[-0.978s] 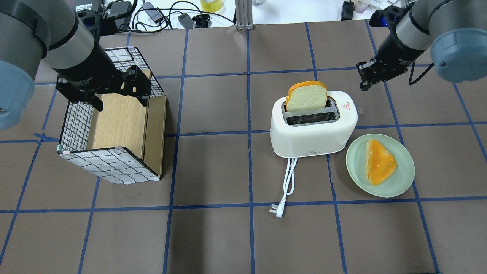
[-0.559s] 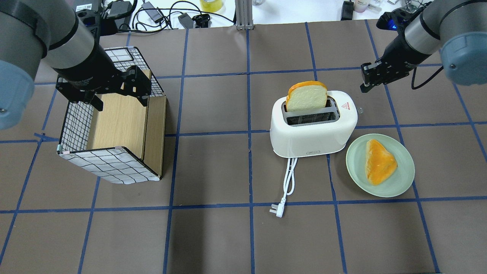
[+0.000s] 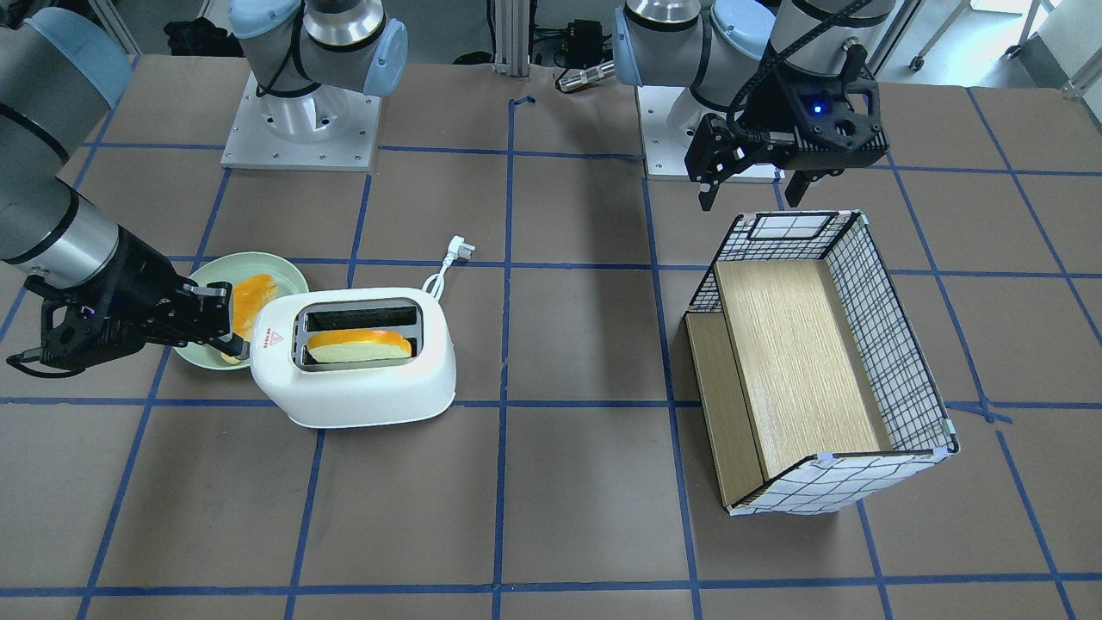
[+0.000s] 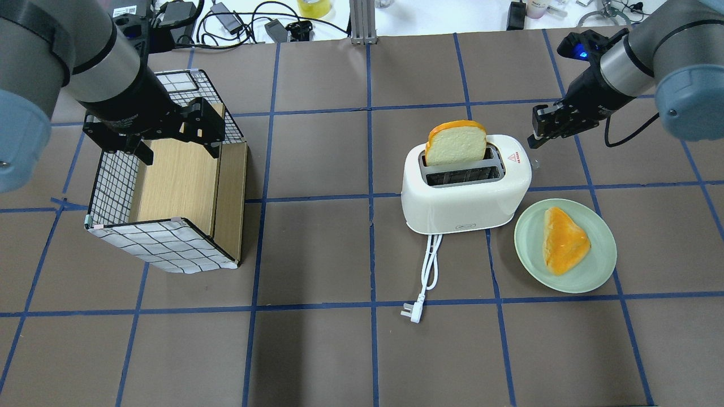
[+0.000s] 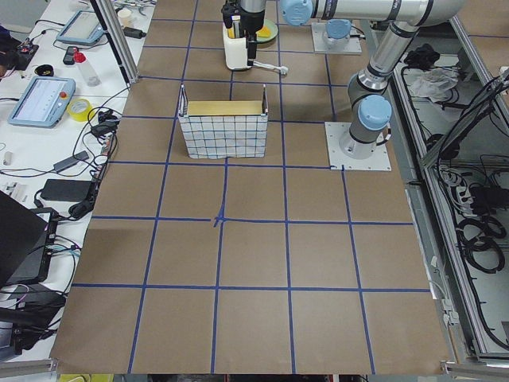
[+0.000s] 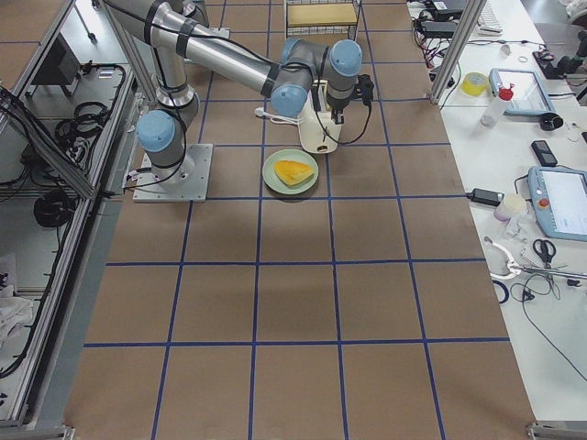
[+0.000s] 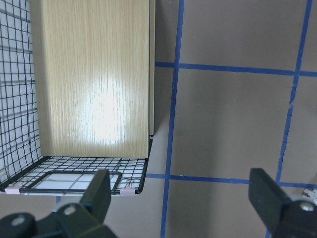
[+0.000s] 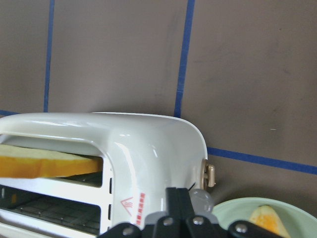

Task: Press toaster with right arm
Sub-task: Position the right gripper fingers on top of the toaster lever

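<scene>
The white toaster [image 4: 466,195] stands mid-table with a bread slice [image 4: 455,142] upright in its far slot. It has a red triangle sticker on top and a small beige lever [image 8: 210,174] on its right end. My right gripper [image 4: 534,135] is shut and empty, just off the toaster's right end, above the lever. I cannot tell if it touches. It also shows in the front-facing view [image 3: 237,340] and the right wrist view [image 8: 178,201]. My left gripper [image 4: 178,144] is open and empty above the basket.
A green plate [image 4: 529,249] with an orange-topped bread piece [image 4: 563,240] lies right of the toaster. The toaster's cord and plug [image 4: 411,312] trail toward the near side. A wire basket [image 4: 164,249] with wooden lining stands at the left. Cables lie beyond the far table edge.
My right gripper first swung a little right, then came down and left, closer to the toaster's right end. The left arm, toaster and bread have not moved.
</scene>
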`<state>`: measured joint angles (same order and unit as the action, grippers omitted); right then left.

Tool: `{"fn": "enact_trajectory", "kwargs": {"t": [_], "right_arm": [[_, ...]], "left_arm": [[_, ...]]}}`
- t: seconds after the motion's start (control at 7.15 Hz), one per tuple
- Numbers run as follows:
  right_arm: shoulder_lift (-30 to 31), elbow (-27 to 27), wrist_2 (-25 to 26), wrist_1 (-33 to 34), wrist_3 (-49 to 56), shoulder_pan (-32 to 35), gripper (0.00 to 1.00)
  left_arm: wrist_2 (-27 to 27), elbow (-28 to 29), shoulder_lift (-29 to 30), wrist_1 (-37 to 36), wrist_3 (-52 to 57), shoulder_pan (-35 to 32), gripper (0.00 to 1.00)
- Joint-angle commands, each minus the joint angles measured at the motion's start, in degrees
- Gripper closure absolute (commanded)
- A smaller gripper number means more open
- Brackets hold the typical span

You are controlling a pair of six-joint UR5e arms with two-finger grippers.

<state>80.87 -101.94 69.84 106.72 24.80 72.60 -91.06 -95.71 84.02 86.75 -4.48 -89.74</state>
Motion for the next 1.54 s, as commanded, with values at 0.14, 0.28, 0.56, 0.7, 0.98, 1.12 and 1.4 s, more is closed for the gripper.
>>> {"fn": "enact_trajectory", "kwargs": {"t": [0.14, 0.28, 0.56, 0.7, 0.98, 1.12, 1.4], "right_arm": [[-0.1, -2.1, 0.0, -0.1, 3.3, -3.0, 1.0], [-0.1, -3.0, -0.3, -0.3, 3.2, -3.0, 1.0], [-0.1, -4.5, -0.2, -0.3, 3.2, -3.0, 1.0], [0.1, -4.3, -0.1, -0.1, 3.2, -3.0, 1.0], [0.7, -3.5, -0.3, 0.0, 3.1, -2.9, 1.0], [0.7, -3.5, -2.0, 0.1, 3.0, -2.7, 1.0], [0.3, -3.5, -3.5, 1.9, 2.7, -2.6, 0.99]], "left_arm": [[0.0, 0.0, 0.0, 0.0, 0.0, 0.0, 0.0], [0.1, 0.0, 0.0, 0.0, 0.0, 0.0, 0.0], [0.0, 0.0, 0.0, 0.0, 0.0, 0.0, 0.0], [0.0, 0.0, 0.0, 0.0, 0.0, 0.0, 0.0], [0.0, 0.0, 0.0, 0.0, 0.0, 0.0, 0.0], [0.0, 0.0, 0.0, 0.0, 0.0, 0.0, 0.0], [0.0, 0.0, 0.0, 0.0, 0.0, 0.0, 0.0]]}}
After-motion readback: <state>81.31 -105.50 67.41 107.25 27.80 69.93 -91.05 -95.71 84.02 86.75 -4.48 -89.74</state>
